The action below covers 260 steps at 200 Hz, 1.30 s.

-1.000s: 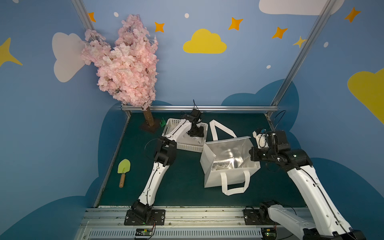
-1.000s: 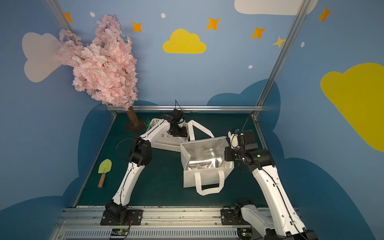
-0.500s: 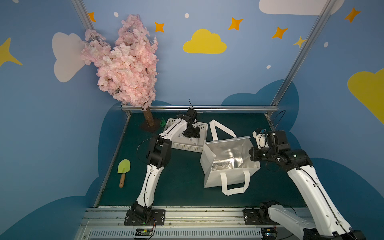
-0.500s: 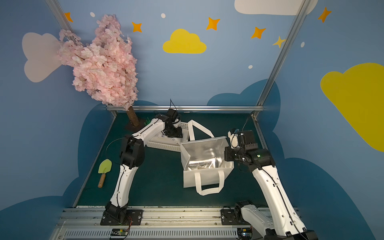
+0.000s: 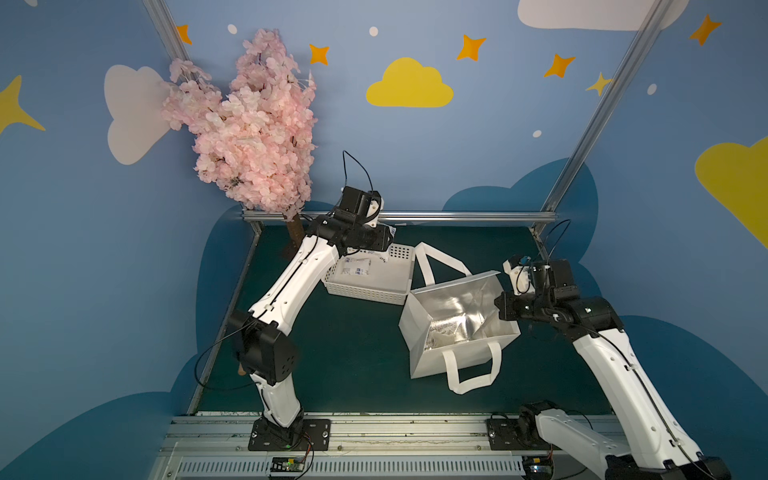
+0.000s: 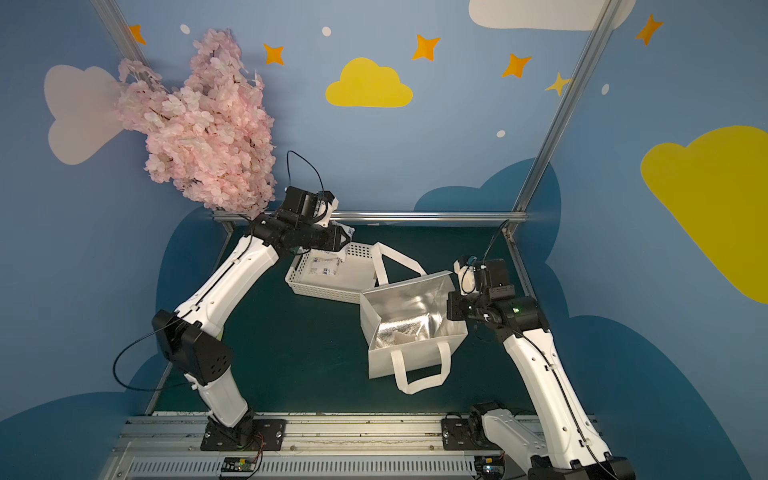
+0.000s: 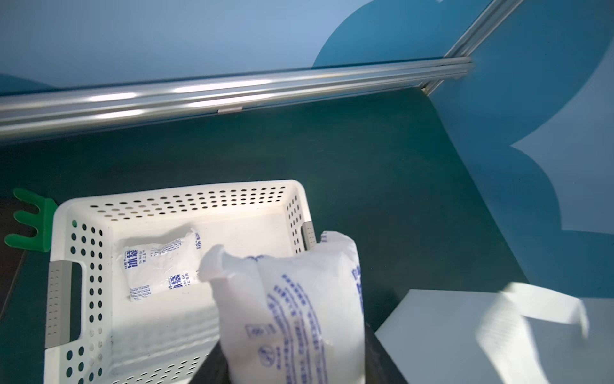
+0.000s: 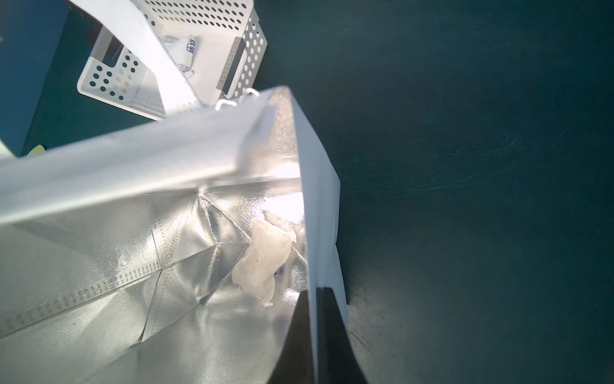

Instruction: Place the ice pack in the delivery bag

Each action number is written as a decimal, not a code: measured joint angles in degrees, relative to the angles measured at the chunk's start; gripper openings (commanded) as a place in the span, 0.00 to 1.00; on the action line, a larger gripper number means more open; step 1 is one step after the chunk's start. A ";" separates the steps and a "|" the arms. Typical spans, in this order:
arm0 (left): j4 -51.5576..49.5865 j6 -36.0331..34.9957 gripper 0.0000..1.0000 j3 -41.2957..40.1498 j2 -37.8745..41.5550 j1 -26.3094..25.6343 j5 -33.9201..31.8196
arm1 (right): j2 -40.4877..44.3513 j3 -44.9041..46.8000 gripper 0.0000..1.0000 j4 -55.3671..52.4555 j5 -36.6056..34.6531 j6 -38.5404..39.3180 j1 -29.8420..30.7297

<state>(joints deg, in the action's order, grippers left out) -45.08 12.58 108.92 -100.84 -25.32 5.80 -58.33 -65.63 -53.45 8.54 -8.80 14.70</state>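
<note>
My left gripper (image 7: 292, 362) is shut on a white ice pack (image 7: 292, 309) with blue print and holds it above the white perforated basket (image 7: 179, 192). A second ice pack (image 7: 159, 266) lies flat in that basket. In both top views the left gripper (image 5: 384, 245) hangs over the basket's far end. The delivery bag (image 5: 432, 365) stands open to the right of the basket, silver lining showing. Another ice pack (image 8: 265, 259) lies on its foil floor. My right gripper (image 8: 314, 345) is shut on the bag's side wall (image 8: 319, 186), one finger inside and one outside.
A pink blossom tree (image 5: 249, 124) stands at the back left corner. A green toy rake (image 7: 30, 219) lies beside the basket. An aluminium rail (image 7: 232, 86) runs along the table's back edge. The bag's loop handle (image 5: 473, 374) lies on the green mat.
My left arm has risen and its elbow has swung left. The gripper has come up out of the basket with the ice pack. The right arm and bag have not moved.
</note>
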 measured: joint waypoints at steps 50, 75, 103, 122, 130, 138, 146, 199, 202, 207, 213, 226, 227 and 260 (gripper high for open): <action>3.43 -4.90 0.20 -3.56 9.22 -11.37 0.81 | 0.13 0.00 0.00 0.13 1.53 -0.31 0.00; 4.68 -7.87 0.20 -4.11 11.67 -18.38 1.25 | 0.52 0.00 0.00 0.11 2.05 -0.44 0.00; 5.35 -10.99 0.19 -4.11 12.11 -25.59 0.63 | 1.07 0.00 0.00 0.09 2.43 -0.46 0.00; 5.29 -12.83 0.20 -4.11 11.63 -29.77 -0.02 | 1.11 0.00 0.00 0.09 2.71 -0.48 0.00; 5.29 -13.35 0.20 -4.11 11.37 -30.97 -0.02 | 1.11 0.00 0.00 0.07 2.82 -0.48 0.00; 5.38 -13.79 0.20 -4.33 11.04 -31.74 0.00 | 1.14 0.00 0.00 0.07 2.95 -0.48 0.00; 5.46 -14.14 0.20 -4.70 10.71 -32.04 -0.02 | 1.16 0.00 0.00 0.07 3.10 -0.48 0.00; 4.50 -16.81 0.21 -6.84 2.10 -31.74 -0.72 | 2.34 0.00 0.00 0.02 4.63 -0.48 0.00; 4.39 -17.03 0.21 -6.84 1.33 -31.74 -0.72 | 2.38 0.00 0.00 0.00 4.66 -0.48 0.00; 4.11 -17.33 0.21 -6.84 0.13 -31.74 -0.70 | 2.47 0.00 0.00 -0.07 4.70 -0.50 0.00; 3.89 -17.55 0.22 -6.82 -1.14 -31.74 -0.72 | 2.56 0.00 0.00 -0.22 4.81 -0.50 0.00; 3.26 -18.23 0.23 -6.82 -3.67 -31.76 -0.72 | 2.67 0.02 0.00 -0.39 4.90 -0.50 0.00; 3.13 -18.27 0.24 -6.82 -3.93 -31.76 -0.74 | 2.69 0.02 0.00 -0.42 4.90 -0.50 0.00; 0.98 -20.09 0.27 -6.36 -8.00 -32.20 -1.44 | 2.86 0.02 0.00 -0.35 5.40 -0.63 0.00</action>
<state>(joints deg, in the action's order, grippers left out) -44.10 -7.51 102.56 -108.84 -57.52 4.36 -55.46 -65.60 -53.80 13.93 -9.43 14.70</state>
